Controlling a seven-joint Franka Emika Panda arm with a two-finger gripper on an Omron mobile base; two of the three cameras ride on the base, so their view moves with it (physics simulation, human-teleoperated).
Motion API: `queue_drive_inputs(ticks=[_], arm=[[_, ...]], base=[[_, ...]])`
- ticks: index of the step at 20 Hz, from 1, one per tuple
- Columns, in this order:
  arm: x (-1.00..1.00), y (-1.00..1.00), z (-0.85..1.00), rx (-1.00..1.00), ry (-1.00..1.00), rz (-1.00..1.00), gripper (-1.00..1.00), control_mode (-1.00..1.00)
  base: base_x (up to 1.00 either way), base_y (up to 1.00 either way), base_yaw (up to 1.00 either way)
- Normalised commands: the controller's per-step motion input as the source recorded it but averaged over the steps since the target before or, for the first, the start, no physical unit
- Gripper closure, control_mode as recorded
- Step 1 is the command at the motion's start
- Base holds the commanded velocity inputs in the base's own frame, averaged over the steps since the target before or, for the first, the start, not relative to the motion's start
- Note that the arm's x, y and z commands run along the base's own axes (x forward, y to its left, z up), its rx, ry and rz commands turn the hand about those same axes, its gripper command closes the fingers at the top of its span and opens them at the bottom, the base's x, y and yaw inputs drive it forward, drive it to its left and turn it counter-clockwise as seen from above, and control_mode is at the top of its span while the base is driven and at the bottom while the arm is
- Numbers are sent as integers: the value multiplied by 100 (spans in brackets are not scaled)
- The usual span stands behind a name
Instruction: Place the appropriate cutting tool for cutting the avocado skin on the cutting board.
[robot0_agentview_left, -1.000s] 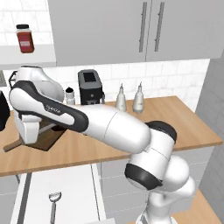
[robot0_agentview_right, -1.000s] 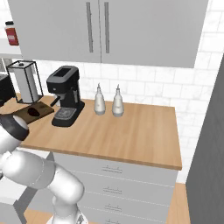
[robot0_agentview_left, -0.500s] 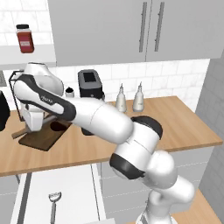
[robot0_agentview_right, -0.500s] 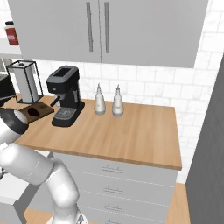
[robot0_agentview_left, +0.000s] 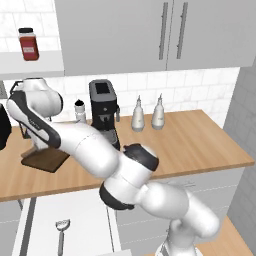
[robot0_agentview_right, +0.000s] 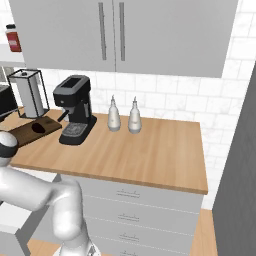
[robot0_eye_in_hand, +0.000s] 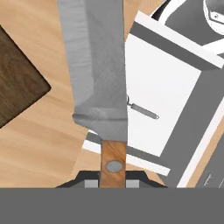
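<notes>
Knife: the broad-bladed knife with light brown wooden handle and silver blade (robot0_eye_in_hand: 98, 78) is clamped by its handle in the jaws, blade pointing away from the hand, so it can be laid flat.
Board: the flat dark brown wooden cutting board (robot0_agentview_left: 45, 159) lies at the table's left end; its corner (robot0_eye_in_hand: 17, 83) sits just left of the blade.
Avocado: the small near-black avocado (robot0_agentview_right: 38, 128) rests on the board (robot0_agentview_right: 30, 131).
Peeler: the all-metal grey peeler (robot0_agentview_left: 61, 235) lies on the white surface below the table.
Change: the arm has moved over the counter beside the board.
</notes>
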Motion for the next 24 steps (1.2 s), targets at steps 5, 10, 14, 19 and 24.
queue_drive_inputs(ticks=[5,10,14,19,24], arm=[[41,0,-35,-1,0,1,100,-100],[39,0,-54,0,0,4,100,-100],[39,0,-58,0,0,4,100,-100],[40,0,-52,0,0,6,100,-100],[45,0,-42,0,0,9,100,-100]], base=[[0,0,0],[0,0,0],[0,0,0],[0,0,0],[0,0,0]])
